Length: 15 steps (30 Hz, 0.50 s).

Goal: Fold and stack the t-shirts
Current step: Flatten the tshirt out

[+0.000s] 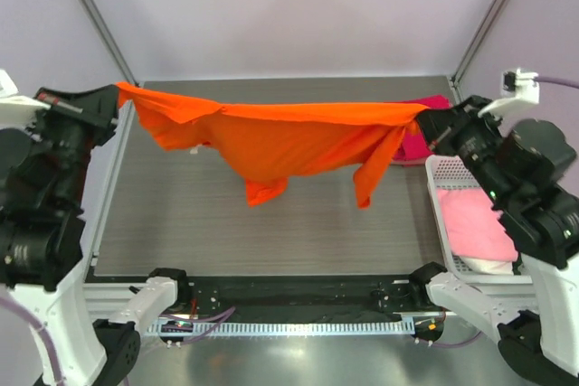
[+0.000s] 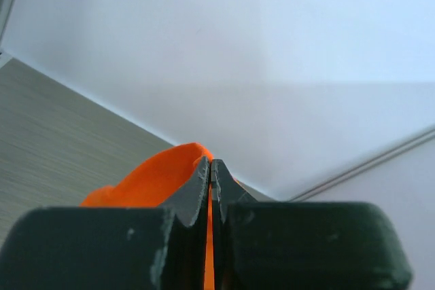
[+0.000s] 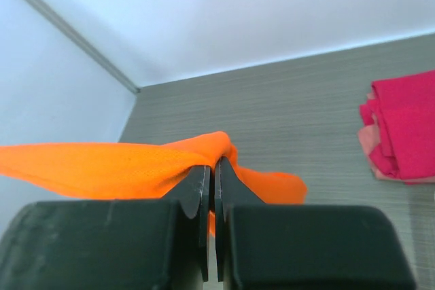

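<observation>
Left fingers (image 2: 197, 191) are clenched on 1 end of the orange shirt (image 1: 289, 137), at about 10 o'clock over the bench (image 1: 226, 232) in the top view. Right fingers (image 3: 196, 191) are clenched on the other end, at about 2 o'clock. Between them the orange shirt hangs stretched in the air, its upper edge nearly straight, with 2 flaps drooping toward 6 o'clock; whether they touch the bench I cannot tell. A folded magenta shirt (image 3: 404, 123) lies on the bench near 2 o'clock, partly behind the orange cloth. At 4 o'clock a white basket (image 1: 441, 169) holds pale pink shirts (image 1: 470, 219).
</observation>
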Each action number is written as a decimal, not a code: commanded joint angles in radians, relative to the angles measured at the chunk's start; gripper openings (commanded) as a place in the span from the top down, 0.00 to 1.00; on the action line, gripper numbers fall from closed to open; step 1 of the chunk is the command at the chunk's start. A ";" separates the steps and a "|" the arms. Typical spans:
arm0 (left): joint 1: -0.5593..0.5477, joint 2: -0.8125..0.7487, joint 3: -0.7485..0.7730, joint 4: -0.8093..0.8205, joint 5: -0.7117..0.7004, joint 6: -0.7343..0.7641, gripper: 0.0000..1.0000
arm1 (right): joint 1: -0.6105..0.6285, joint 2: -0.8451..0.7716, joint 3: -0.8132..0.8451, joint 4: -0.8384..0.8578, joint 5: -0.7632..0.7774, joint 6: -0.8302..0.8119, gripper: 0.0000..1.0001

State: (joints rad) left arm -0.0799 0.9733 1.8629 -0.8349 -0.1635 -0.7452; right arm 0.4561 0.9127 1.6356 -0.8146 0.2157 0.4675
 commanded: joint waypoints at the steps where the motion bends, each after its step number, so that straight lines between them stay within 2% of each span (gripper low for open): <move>1: 0.005 0.004 0.079 -0.118 0.036 0.017 1.00 | -0.004 -0.054 0.041 -0.026 -0.116 -0.024 0.99; 5: 0.005 -0.001 0.075 -0.110 0.044 -0.005 1.00 | -0.002 -0.069 -0.031 -0.023 -0.203 -0.023 0.99; 11: 0.003 0.079 -0.007 -0.015 0.082 -0.026 1.00 | -0.004 0.003 -0.120 0.047 -0.159 -0.052 0.99; 15: 0.003 0.076 -0.013 -0.004 0.072 -0.017 1.00 | -0.005 0.051 -0.160 0.100 -0.244 -0.055 0.99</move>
State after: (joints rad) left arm -0.0799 1.0481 1.8545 -0.9005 -0.1043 -0.7681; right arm 0.4561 0.9413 1.4963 -0.8101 0.0437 0.4416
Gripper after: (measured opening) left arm 0.004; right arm 0.042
